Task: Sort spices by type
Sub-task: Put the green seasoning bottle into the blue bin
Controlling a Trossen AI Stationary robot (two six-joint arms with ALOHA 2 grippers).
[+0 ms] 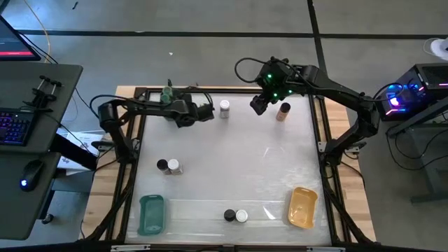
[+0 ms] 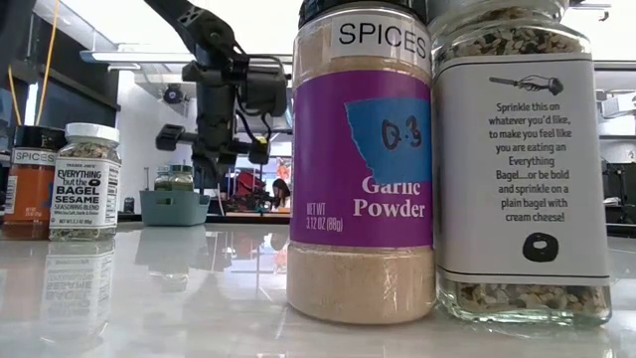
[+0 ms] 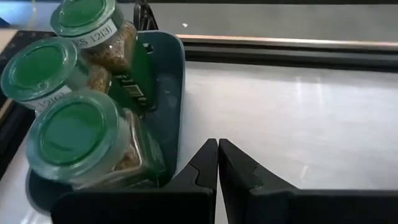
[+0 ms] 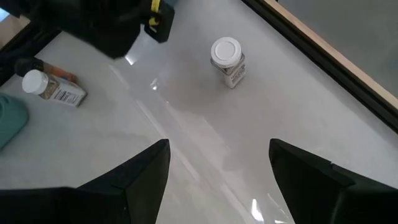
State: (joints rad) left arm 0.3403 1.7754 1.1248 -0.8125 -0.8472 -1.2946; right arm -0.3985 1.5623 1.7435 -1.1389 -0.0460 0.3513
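Three green-lidded jars in a teal tray, fingers shut beside it.
Green-lidded spice jars (image 3: 78, 134), (image 3: 40, 71), (image 3: 87, 22) clustered touching inside teal tray (image 3: 171, 93); left gripper (image 3: 217, 163) closed, fingertips pressed together just beside the tray's wall, over bare white table (image 3: 298, 118).

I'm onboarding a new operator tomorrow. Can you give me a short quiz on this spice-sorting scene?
1. True or false: the left hand is shut and holds nothing.
2. How many green-lidded jars stand in the teal tray next to that hand?
3. The right hand is: A) open and empty, B) shut on a jar, C) shut and empty.

Key: 1 true; 2 three; 3 A.
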